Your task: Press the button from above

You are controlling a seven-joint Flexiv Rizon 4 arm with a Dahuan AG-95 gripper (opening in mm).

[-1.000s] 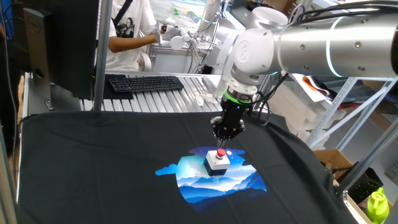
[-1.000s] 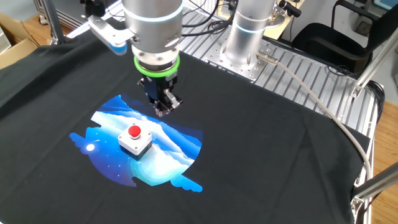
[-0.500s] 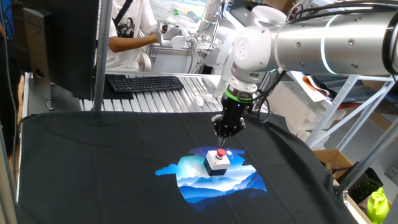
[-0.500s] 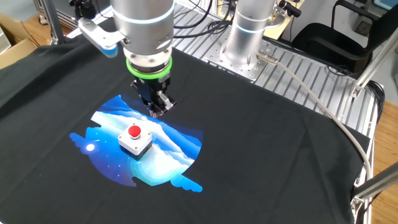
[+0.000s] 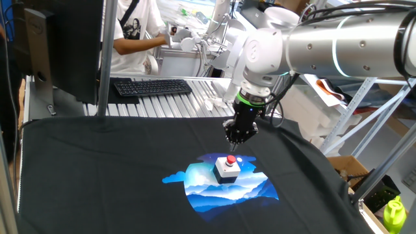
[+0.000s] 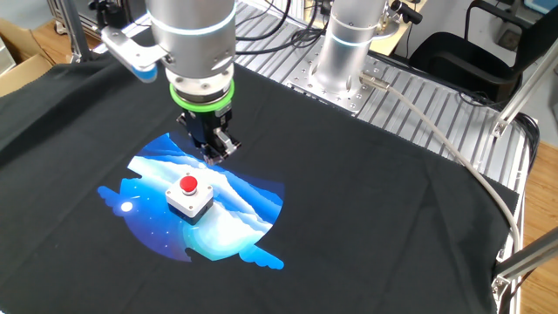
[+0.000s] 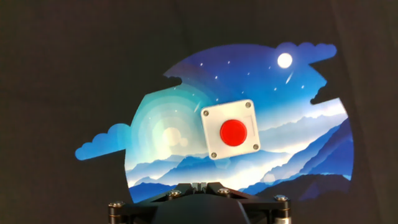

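On the bench's black cloth point(image 6: 392, 201), the button point(image 6: 188, 185) sits upright in the middle of a blue night-sky print point(image 6: 218, 227). Above the button and slightly off to one side, the pincer point(image 6: 214, 153) hangs clear of the red cap, fingertips pointing down. Its fingers are pressed together.

Count: one button point(image 6: 188, 185), one printed cloth point(image 6: 366, 218) on the surface, one keyboard point(image 5: 151, 86), one person point(image 5: 135, 29) behind, one green bottle point(image 5: 394, 213), my one end effector point(image 6: 213, 155).

Black cloth point(image 5: 117, 169) w/ blue print over table, keyboard point(image 5: 151, 86) & metal shelving point(image 5: 364, 117) behind.
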